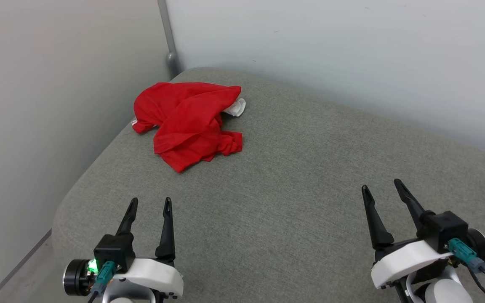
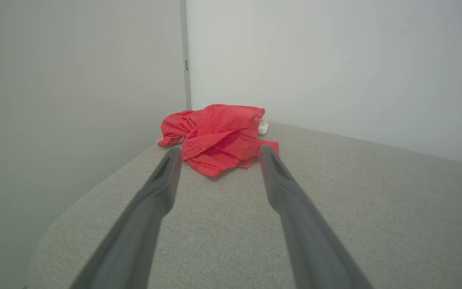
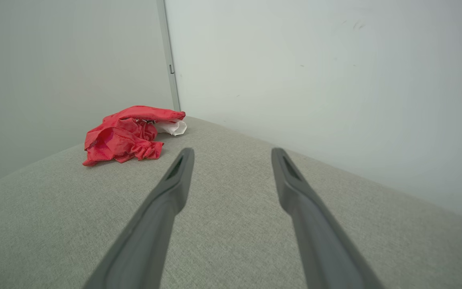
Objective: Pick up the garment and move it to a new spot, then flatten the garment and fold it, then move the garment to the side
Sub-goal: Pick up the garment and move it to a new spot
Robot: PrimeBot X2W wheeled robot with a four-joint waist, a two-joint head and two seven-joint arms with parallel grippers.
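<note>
The garment [image 1: 187, 122] lies on the cushion's [image 1: 293, 181] far left corner, beside the wall [image 1: 57, 105] — well ahead of the left gripper [image 1: 150, 199], the right gripper [image 1: 380, 184] farther off at front right.

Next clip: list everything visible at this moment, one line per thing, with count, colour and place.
garment: one, red with a bit of white showing, crumpled near the cushion's far left corner
cushion: one, grey fabric, spanning the foreground
walls: two, pale, meeting behind the garment
corner strip: one, grey, upright where the walls meet
left gripper: one, dark fingers, open, lower left, short of the garment
right gripper: one, dark fingers, open, lower right, over bare cushion
</note>
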